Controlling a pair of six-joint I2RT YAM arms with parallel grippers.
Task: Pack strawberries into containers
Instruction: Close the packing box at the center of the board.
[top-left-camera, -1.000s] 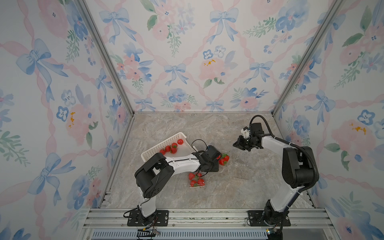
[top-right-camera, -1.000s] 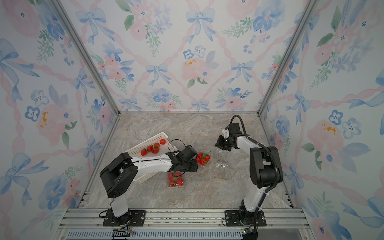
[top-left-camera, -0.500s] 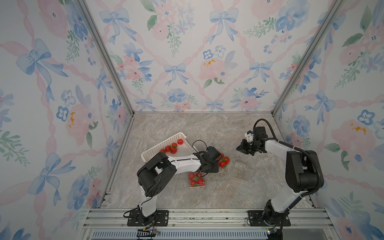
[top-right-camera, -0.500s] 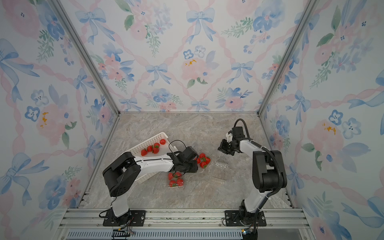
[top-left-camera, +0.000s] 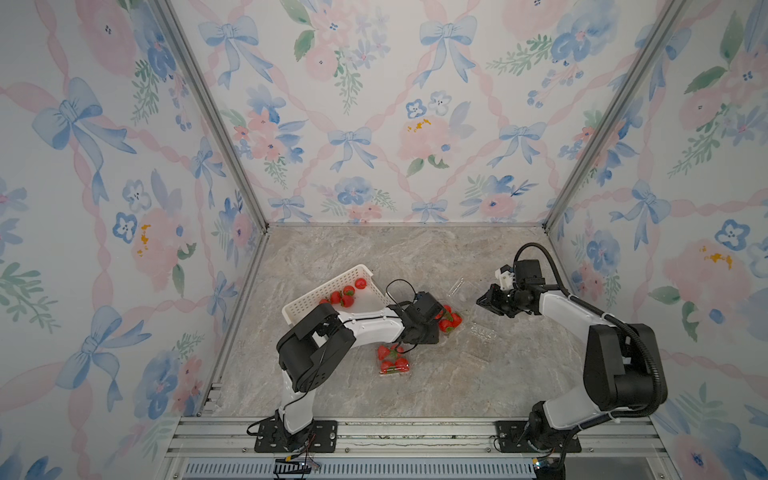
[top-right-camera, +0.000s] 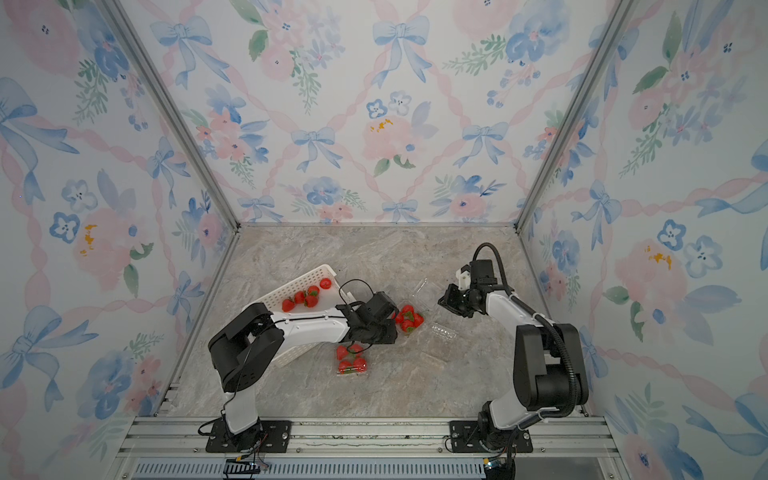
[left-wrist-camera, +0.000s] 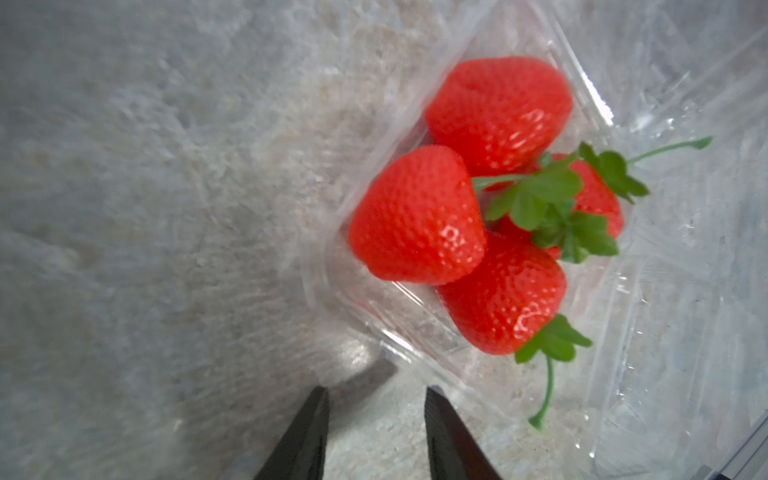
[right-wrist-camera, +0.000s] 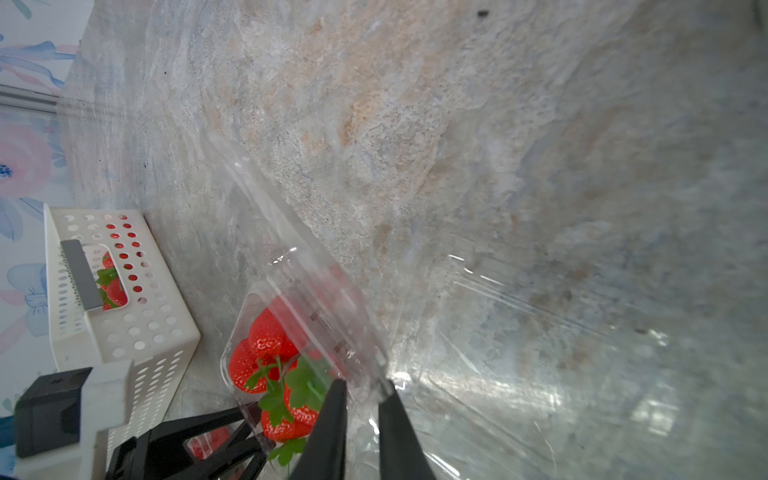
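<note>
Four berries (left-wrist-camera: 419, 216) are lying heaped in an open punnet (left-wrist-camera: 357, 316) approx mid-table, green caps bunching toward one side. Its clear lid (right-wrist-camera: 291, 232) is standing tilted up off the edge facing the R arm. A 2nd punnet (top-left-camera: 409, 371) is sitting nearer the bases, apart from the first, w/ more red fruit (top-left-camera: 388, 365) inside; can't tell if its lid is down. A 3rd punnet (top-left-camera: 482, 332), empty and hard to make out, is lying just beside the first on the R arm's side.

L claw (left-wrist-camera: 376, 395) is hovering low just beside a corner of the open punnet, jaws spread, nothing between them. R claw (right-wrist-camera: 363, 388) is reaching in at the lid's free edge, jaws standing only a narrow gap apart w/ the edge right at the tips; can't tell if it's touching either finger.

Approx five loose berries (top-left-camera: 347, 295) are lying in the white holed basket (top-left-camera: 328, 286), which is sitting behind the L arm toward the wall on that side. Everything is resting on the grey marbled table (top-left-camera: 415, 257).
</note>
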